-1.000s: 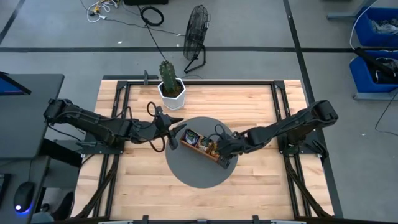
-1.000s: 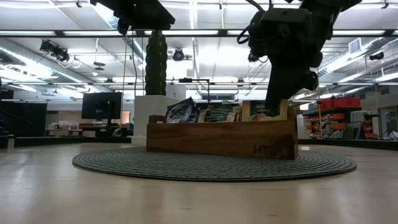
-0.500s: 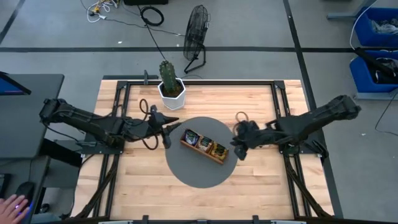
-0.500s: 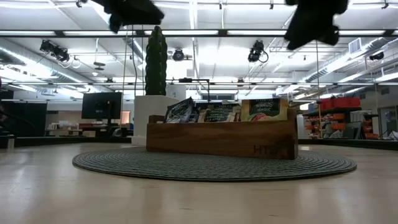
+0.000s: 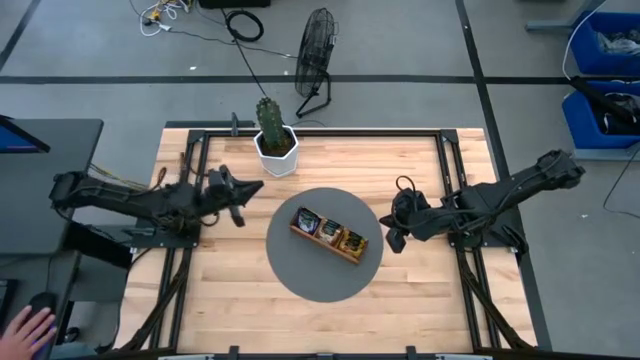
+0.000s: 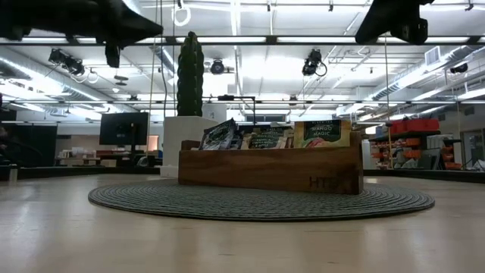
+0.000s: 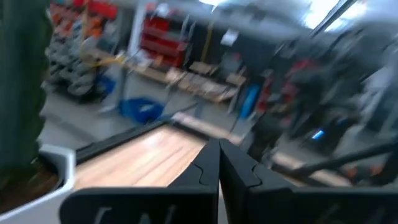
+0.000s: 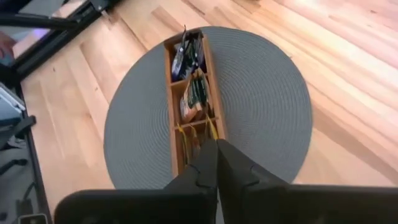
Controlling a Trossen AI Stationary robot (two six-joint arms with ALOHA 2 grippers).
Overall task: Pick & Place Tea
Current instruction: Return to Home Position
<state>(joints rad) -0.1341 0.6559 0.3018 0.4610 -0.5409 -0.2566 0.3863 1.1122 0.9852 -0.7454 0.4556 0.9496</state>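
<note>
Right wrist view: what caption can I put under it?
Shut right gripper faces the wooden tray of tea packets on its round grey mat.

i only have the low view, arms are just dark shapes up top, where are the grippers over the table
observer: left gripper is off the grey mat on the cactus side, right gripper at the mat's opposite edge
operator: either one holding tea
observer: no, wrist views show the left fingers and the right fingers shut, nothing between
operator: any tea loose on the table
observer: none in the high view, tea packets show only inside the wooden tray
</note>
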